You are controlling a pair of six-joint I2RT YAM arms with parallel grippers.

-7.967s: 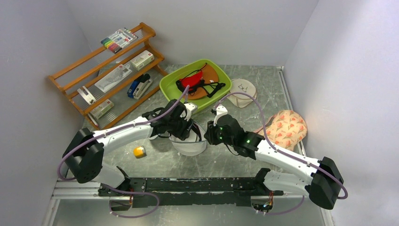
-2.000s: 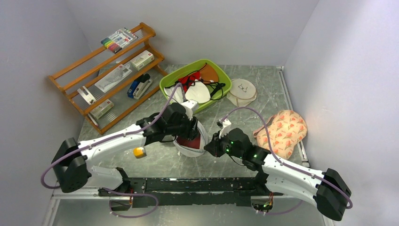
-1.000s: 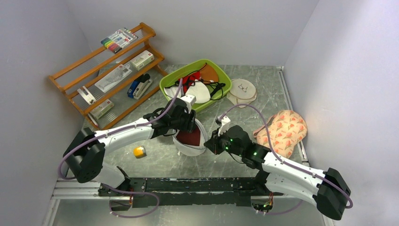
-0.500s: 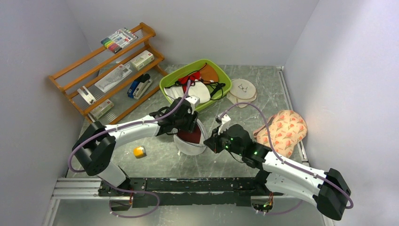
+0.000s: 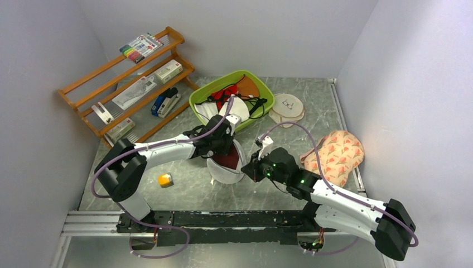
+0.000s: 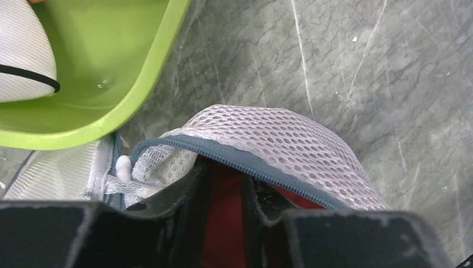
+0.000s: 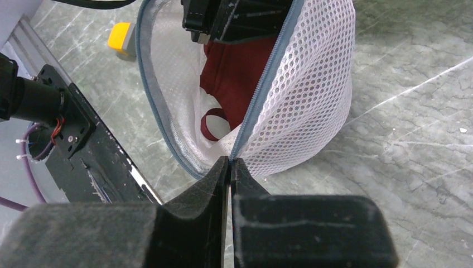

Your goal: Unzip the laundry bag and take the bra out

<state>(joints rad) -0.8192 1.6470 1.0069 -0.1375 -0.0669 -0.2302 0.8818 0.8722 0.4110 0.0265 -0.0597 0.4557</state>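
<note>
The laundry bag [image 5: 223, 175] stands open on its edge mid-table, white mesh with a dark zipper rim. The maroon bra [image 5: 227, 162] lies inside it. My left gripper [image 5: 226, 146] reaches into the opening from above. In the left wrist view the left gripper [image 6: 226, 192] has its fingers close together with the bra [image 6: 226, 223] between them, under the bag's mesh [image 6: 279, 139]. My right gripper [image 5: 252, 167] is shut on the bag's rim. The right wrist view shows the right gripper [image 7: 230, 162] pinching the zipper seam, with the bag [image 7: 312, 100] and bra [image 7: 234, 72] beyond it.
A green tray [image 5: 266, 89] just behind the bag holds a red garment and a white domed piece [image 5: 237, 107]. A cream pouch [image 5: 287, 109] and a peach floral pouch [image 5: 334, 153] lie to the right. A small yellow object [image 5: 165, 180] lies to the left. A wooden rack [image 5: 128, 84] stands at the back left.
The bag was already open 8 s ago and now gapes with the bra showing. My left gripper has gone into the opening and drifted back towards the tray. My right gripper keeps its hold on the rim.
</note>
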